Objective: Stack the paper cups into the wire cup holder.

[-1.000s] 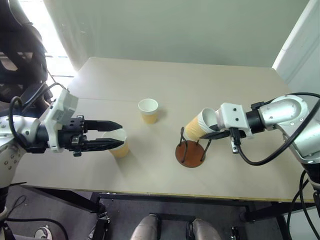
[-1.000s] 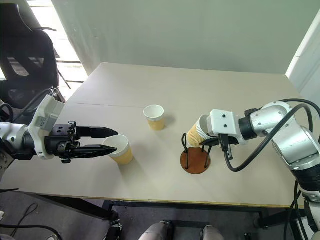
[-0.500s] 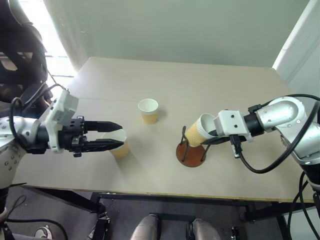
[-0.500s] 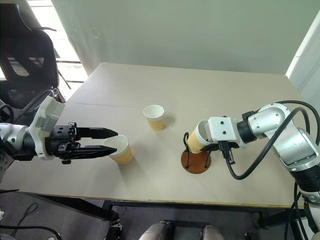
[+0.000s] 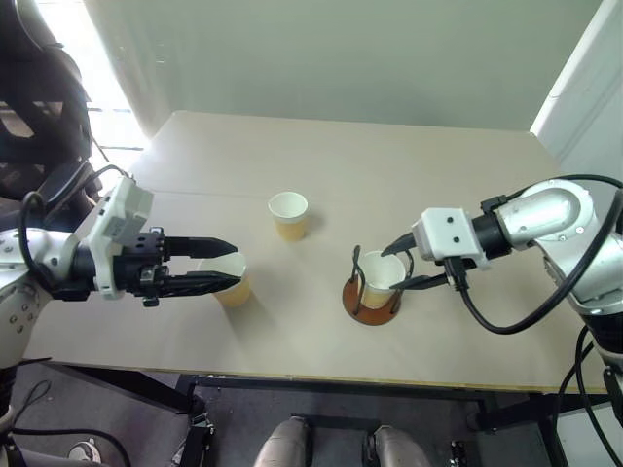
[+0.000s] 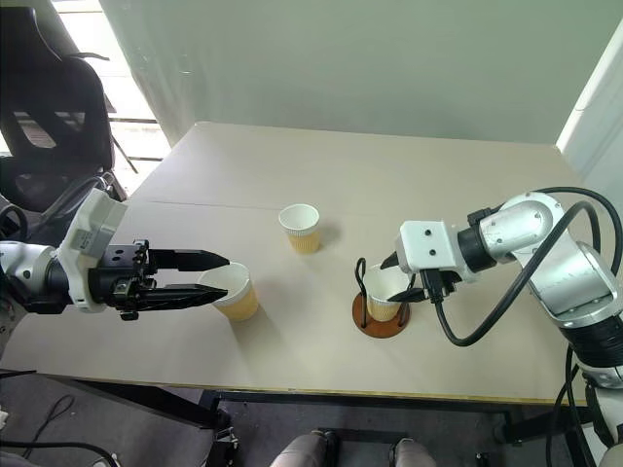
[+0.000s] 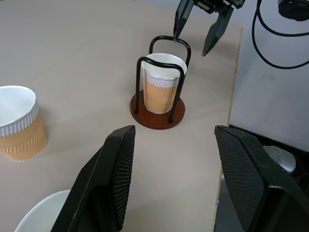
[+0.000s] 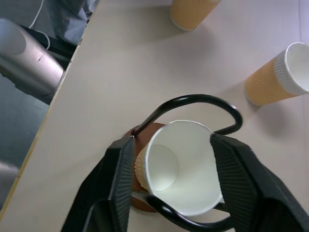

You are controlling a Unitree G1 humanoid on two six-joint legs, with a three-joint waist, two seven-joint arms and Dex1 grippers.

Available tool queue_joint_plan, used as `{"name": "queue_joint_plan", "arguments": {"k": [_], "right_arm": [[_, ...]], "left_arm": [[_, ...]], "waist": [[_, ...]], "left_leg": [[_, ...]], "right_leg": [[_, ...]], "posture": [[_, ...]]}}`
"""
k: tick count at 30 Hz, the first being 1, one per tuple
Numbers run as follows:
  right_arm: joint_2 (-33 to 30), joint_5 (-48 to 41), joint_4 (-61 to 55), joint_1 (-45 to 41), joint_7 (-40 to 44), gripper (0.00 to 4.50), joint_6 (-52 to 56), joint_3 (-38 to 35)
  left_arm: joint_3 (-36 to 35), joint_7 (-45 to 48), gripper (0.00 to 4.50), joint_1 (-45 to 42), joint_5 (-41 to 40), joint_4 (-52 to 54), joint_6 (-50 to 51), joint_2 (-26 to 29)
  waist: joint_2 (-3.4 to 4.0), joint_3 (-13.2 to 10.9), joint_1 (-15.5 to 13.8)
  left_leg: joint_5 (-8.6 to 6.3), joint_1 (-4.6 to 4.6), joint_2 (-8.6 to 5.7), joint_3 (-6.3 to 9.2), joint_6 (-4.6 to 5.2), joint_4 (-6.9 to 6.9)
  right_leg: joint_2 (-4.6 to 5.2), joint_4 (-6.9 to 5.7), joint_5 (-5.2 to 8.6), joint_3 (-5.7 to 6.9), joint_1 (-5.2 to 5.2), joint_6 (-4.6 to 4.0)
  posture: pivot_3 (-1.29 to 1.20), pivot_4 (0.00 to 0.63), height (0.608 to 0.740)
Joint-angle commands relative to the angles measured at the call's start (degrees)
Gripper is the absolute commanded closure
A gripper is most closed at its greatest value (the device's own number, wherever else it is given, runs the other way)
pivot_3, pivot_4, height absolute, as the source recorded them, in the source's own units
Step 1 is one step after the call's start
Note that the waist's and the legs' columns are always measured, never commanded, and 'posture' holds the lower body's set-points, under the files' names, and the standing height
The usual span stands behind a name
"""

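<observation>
My right pincer (image 5: 407,265) stood wide around the cup (image 5: 381,277) seated upright in the wire holder (image 5: 371,300) | my left pincer (image 5: 230,263) wide at the near-left cup (image 5: 232,283) | third cup (image 5: 288,215) mid-desk (image 5: 321,165).

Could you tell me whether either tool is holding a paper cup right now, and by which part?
Neither. The right tool stands open around the cup in the wire cup holder; the left tool is open beside another cup.
</observation>
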State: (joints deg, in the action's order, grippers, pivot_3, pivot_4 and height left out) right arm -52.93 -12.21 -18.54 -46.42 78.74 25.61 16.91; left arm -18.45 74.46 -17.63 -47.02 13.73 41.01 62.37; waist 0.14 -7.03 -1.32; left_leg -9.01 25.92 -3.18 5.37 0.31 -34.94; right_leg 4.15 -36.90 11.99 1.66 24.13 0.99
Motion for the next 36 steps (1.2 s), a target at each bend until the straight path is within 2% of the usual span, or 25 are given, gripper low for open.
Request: {"name": "queue_joint_plan", "arguments": {"k": [1, 5, 8, 10, 12, 17, 21, 23, 27, 31, 34, 36], "right_arm": [[-1.3, -1.9, -0.2, -3.1, 0.0, 1.96, 0.7, -5.0], [-2.2, -8.4, 2.6, -4.1, -1.1, 1.96, 3.3, -14.3], [-2.3, -10.3, 6.4, -5.3, -6.7, 1.96, 5.7, -21.8], [-2.3, -9.4, 7.5, -4.7, -10.9, 1.96, 6.0, -24.4], [-2.0, -9.6, 7.1, -4.0, -13.1, 1.96, 6.2, -25.5], [0.0, -11.9, 6.4, -5.7, -18.2, 1.96, 8.1, -26.9], [-1.5, -11.7, 5.6, -3.8, -19.1, 1.96, 8.5, -26.6], [-2.2, -12.1, 4.5, -2.6, -19.2, 1.96, 9.2, -26.9], [-4.2, -12.8, 3.6, -0.9, -19.2, 1.96, 10.0, -27.9], [-5.8, -13.2, 3.8, 0.7, -19.4, 1.96, 9.8, -28.8], [-6.4, -12.9, 4.1, 1.5, -19.7, 1.96, 9.3, -28.9], [-6.4, -12.9, 4.1, 1.5, -20.0, 1.96, 9.1, -28.8]], "left_arm": [[-2.0, 0.2, 1.69, -0.7, 0.4, -0.1, -1.3, 0.9], [-3.5, 1.3, 1.69, -0.3, 2.7, -2.8, -2.6, 3.6], [-2.9, 5.0, 1.69, 1.7, 7.4, -5.7, -5.5, 8.4], [1.6, 8.3, 1.69, 3.2, 13.6, -7.6, -10.4, 12.7], [6.8, 9.4, 1.69, 1.9, 18.6, -10.4, -14.6, 14.4], [16.5, 10.1, 1.69, -4.4, 27.9, -17.5, -23.5, 11.5], [18.9, 11.3, 1.69, -9.8, 27.1, -18.6, -23.3, 6.7], [19.0, 12.6, 1.69, -11.0, 26.5, -18.3, -22.7, 6.2], [16.3, 17.5, 1.69, -11.9, 21.2, -16.5, -18.0, 8.4], [15.0, 18.0, 1.69, -8.3, 15.3, -14.8, -16.6, 15.2], [15.5, 18.0, 1.69, -7.5, 15.5, -16.2, -18.4, 17.2], [16.8, 18.0, 1.69, -8.6, 16.9, -16.9, -19.3, 16.4]], "waist": [[0.0, 0.0, 0.0], [0.0, 0.0, -0.2], [0.0, 0.0, -0.1], [-0.01, 0.0, -0.1], [0.01, 0.0, -0.1], [0.05, 0.0, -0.1], [0.04, 0.0, -0.3], [0.03, 0.0, -0.3], [0.04, 0.0, -0.3], [0.05, 0.0, 0.2], [0.06, 0.0, 0.2], [0.07, 0.0, 0.1]], "left_leg": [[0.0, 0.01, 0.0, 0.0, 0.0, 0.0], [0.0, 0.11, 0.0, 0.0, 0.0, 0.0], [-0.05, 0.09, 0.0, 0.0, -0.03, 0.01], [-0.08, 0.09, 0.01, 0.0, -0.04, 0.03], [-0.17, 0.03, 0.01, 0.01, -0.08, 0.03], [-0.25, 0.13, 0.03, 0.01, -0.15, 0.07], [-0.24, 0.27, 0.02, 0.01, -0.15, 0.07], [-0.24, 0.34, 0.01, 0.01, -0.14, 0.07], [-0.32, 0.37, 0.01, 0.0, -0.21, 0.07], [-0.36, 0.38, 0.04, 0.0, -0.42, 0.07], [-0.46, 0.26, 0.04, 0.0, -0.4, 0.07], [-0.52, 0.21, 0.04, 0.0, -0.3, 0.07]], "right_leg": [[0.0, 0.0, 0.0, 0.0, 0.01, -0.01], [0.0, 0.01, 0.02, 0.0, 0.07, -0.04], [0.0, 0.04, 0.04, -0.01, 0.07, -0.07], [0.0, 0.05, 0.06, -0.01, 0.11, -0.09], [0.01, 0.05, 0.09, -0.01, 0.11, -0.15], [0.01, -0.05, 0.08, -0.01, 0.31, -0.26], [0.03, 0.0, 0.06, 0.0, 0.38, -0.27], [0.04, 0.01, 0.02, 0.01, 0.39, -0.21], [0.05, 0.07, -0.06, 0.02, 0.42, 0.0], [0.02, 0.05, -0.19, 0.03, 0.46, 0.58], [0.03, 0.01, -0.11, 0.02, 0.39, 0.7], [0.03, -0.03, 0.07, 0.02, 0.36, 0.41]], "posture": [[0.0, 0.15, 0.74], [0.0, 0.15, 0.74], [0.0, 0.15, 0.74], [0.0, 0.15, 0.74], [0.0, 0.15, 0.74], [0.0, 0.15, 0.74], [0.0, 0.15, 0.74], [0.0, 0.15, 0.74], [0.0, 0.15, 0.74], [0.0, 0.15, 0.74], [0.0, 0.15, 0.74], [0.0, 0.15, 0.74]]}}
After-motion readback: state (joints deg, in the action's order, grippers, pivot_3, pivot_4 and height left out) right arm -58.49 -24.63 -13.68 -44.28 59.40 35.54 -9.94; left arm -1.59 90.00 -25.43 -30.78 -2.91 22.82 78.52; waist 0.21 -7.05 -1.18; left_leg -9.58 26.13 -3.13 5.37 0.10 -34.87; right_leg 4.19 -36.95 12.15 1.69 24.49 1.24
